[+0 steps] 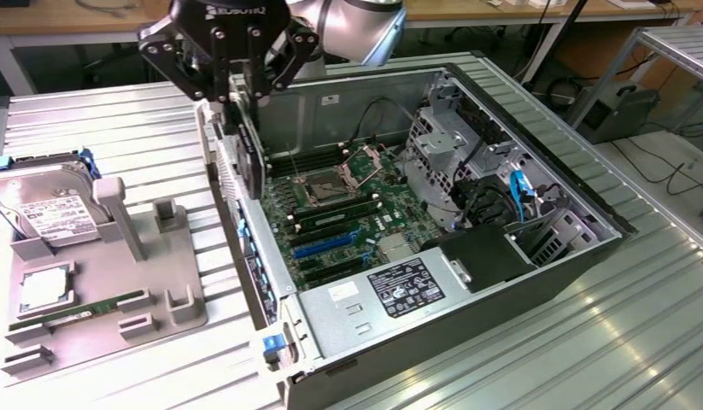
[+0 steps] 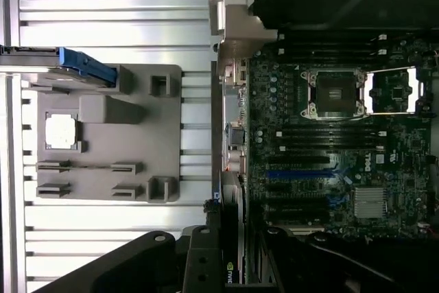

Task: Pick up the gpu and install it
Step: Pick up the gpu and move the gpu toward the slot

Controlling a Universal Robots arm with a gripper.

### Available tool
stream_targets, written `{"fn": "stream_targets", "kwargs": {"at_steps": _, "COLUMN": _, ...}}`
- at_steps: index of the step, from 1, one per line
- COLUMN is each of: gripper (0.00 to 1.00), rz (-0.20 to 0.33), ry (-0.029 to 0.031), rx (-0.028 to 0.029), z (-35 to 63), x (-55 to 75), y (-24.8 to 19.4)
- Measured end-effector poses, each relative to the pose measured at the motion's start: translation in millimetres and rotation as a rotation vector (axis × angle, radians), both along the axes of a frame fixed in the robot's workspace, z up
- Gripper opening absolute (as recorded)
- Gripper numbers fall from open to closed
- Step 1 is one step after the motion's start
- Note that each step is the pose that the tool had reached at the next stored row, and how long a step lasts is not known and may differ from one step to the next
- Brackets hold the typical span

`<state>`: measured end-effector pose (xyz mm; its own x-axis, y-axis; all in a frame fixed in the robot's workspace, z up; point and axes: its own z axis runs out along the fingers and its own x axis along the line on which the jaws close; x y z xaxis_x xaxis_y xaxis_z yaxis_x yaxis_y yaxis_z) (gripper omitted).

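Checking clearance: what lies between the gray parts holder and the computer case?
Only bare ribbed table separates holder and case, as the wrist view shows. The gripper holds the gpu.

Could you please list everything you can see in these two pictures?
Ribbed silver metal table: one, silver, under everything.
Open grey metal computer case: one, grey, centre of table.
Green motherboard: one, green, inside the case.
Grey plastic holder tray: one, grey, at the exterior view's left of the case.
Silver hard drive with white label: one, silver, propped at the tray.
Narrow green RAM stick: one, green, in a tray slot.
Dark flat rectangular gpu: one, black, upright above the case's edge.
Black gripper: one, black, shut on the gpu.
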<state>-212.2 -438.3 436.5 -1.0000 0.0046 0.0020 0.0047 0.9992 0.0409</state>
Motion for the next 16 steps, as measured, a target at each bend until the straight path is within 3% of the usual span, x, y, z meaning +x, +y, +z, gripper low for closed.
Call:
{"fn": "stream_targets", "kwargs": {"at_steps": 4, "gripper": 0.26, "rz": 0.0, "ry": 0.0051, "rx": -0.0001, "z": -4.9, "x": 24.1, "y": 0.0}}
{"fn": "stream_targets", "kwargs": {"at_steps": 16, "gripper": 0.26, "rz": 0.0, "ry": 0.0064, "rx": -0.0052, "z": -32.6, "x": 93.4, "y": 0.0}}
